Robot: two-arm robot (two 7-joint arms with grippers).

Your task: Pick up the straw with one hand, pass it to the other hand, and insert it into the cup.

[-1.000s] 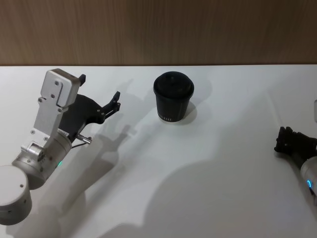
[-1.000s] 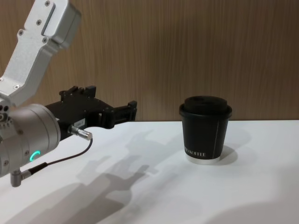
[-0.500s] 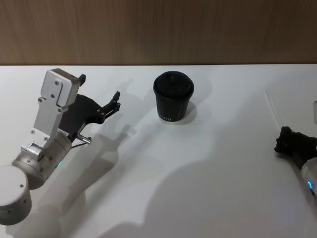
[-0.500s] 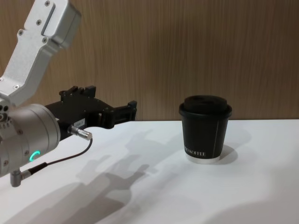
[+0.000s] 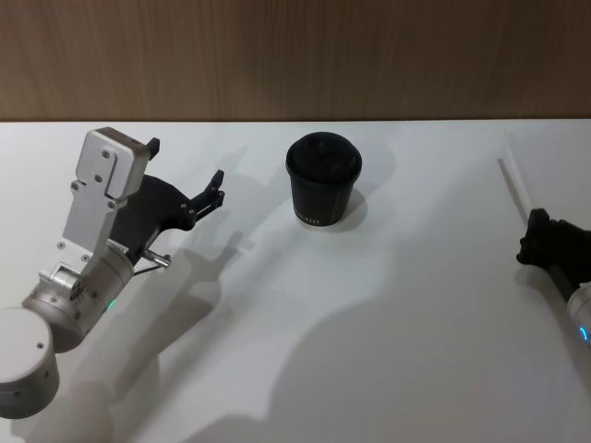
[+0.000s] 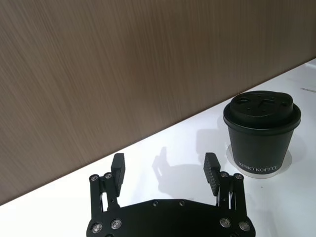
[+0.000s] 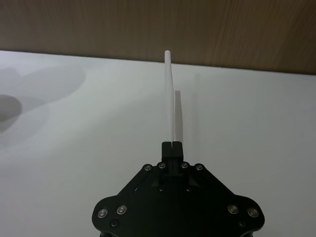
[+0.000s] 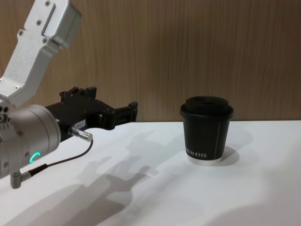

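The straw (image 7: pixel 170 98) is clamped at one end between the closed fingers of the right pincer (image 7: pixel 172 144), near the right edge of the white surface (image 5: pixel 416 323). It is pointed away toward the wooden wall (image 5: pixel 295 55), and its shadow is cast just beside it. The cup (image 5: pixel 323 180) is stood upright with its lid on, well apart from the straw, toward the back middle of the surface. The left pincer (image 6: pixel 165 170) is held above the surface to the cup's left, its fingers spread apart and aimed toward the wooden wall.
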